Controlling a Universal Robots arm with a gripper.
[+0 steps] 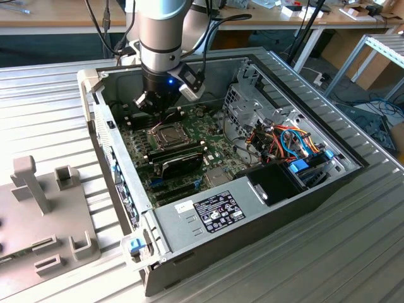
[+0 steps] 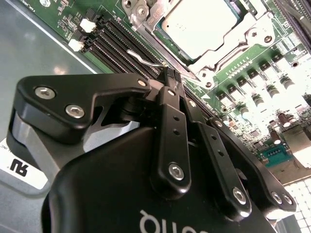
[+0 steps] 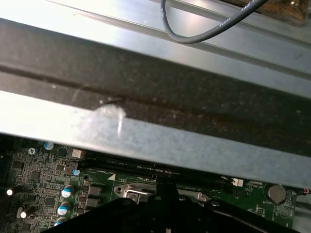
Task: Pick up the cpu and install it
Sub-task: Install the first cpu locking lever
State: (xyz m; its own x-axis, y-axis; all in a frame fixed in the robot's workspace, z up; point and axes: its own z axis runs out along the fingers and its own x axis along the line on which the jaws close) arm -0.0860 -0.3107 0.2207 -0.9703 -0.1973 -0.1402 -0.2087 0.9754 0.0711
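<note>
The cpu (image 2: pixel 199 22), a small square chip with a silvery top, lies in the socket on the green motherboard (image 2: pixel 243 77), and the metal frame (image 2: pixel 243 34) sits around it. My gripper (image 2: pixel 171 74) hangs just beside the socket with its two black fingers pressed together and nothing showing between them. Its tips are next to the thin wire lever (image 2: pixel 142 57); I cannot tell whether they touch it. In the exterior view the gripper (image 1: pixel 163 117) stands inside the open computer case, just beyond the far edge of the socket (image 1: pixel 167 134).
Black memory slots (image 2: pixel 116 41) run beside the socket. A black oblong module (image 1: pixel 183 163) lies in front of it. A drive cage with coloured cables (image 1: pixel 290 142) fills the case's right side, and the power supply (image 1: pixel 208 211) sits at the front. The case wall (image 3: pixel 155 82) rises close behind the gripper.
</note>
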